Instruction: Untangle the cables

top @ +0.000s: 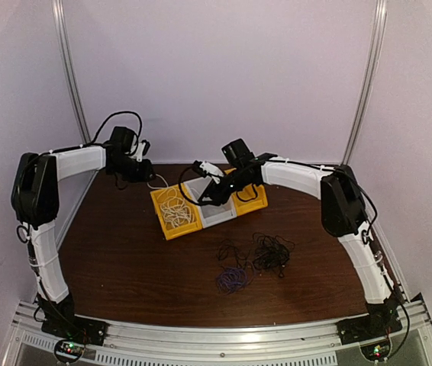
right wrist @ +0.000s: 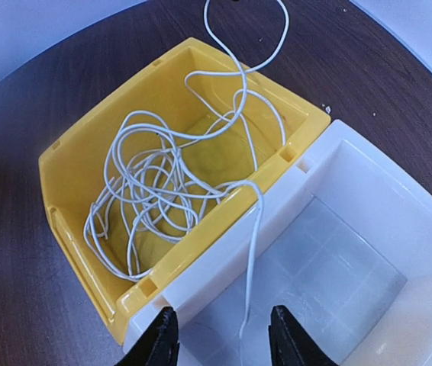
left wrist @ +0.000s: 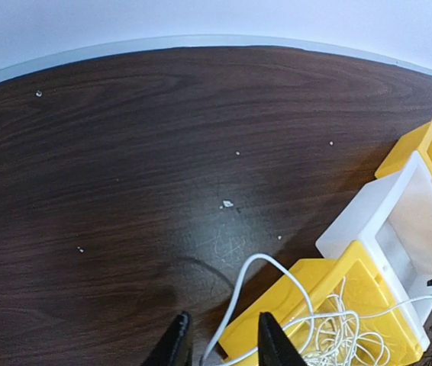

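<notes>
- White cable (right wrist: 155, 191): most of it heaped loose in the yellow bin (right wrist: 71, 152). Two strays. One strand climbs the shared wall and drops into the white bin (right wrist: 399, 198). One loop arches over the bin's far rim, in the air above the table (top: 124, 252).
- Black cables (top: 271, 252) and purple cable (top: 233, 280): on the table, near side, well apart from the bins. They lie close together; too small to tell whether they are interlaced.
- Right gripper (right wrist: 224, 339): above the white bin, fingers apart. The stray strand's end hangs between them, not pinched.
- Left gripper (left wrist: 225, 347): low at the yellow bin's far corner, fingers apart. The arching loop passes between them, with a gap on each side, so no grip visible.
- Step in hand, by my reading: finishing the white cable, gathering its strays into the bin. Black and purple not yet sorted.
- Next move calls for: closing on the thin strand, then lifting it over the wall without dragging the heap out.
- After that, the pile on the table.
</notes>
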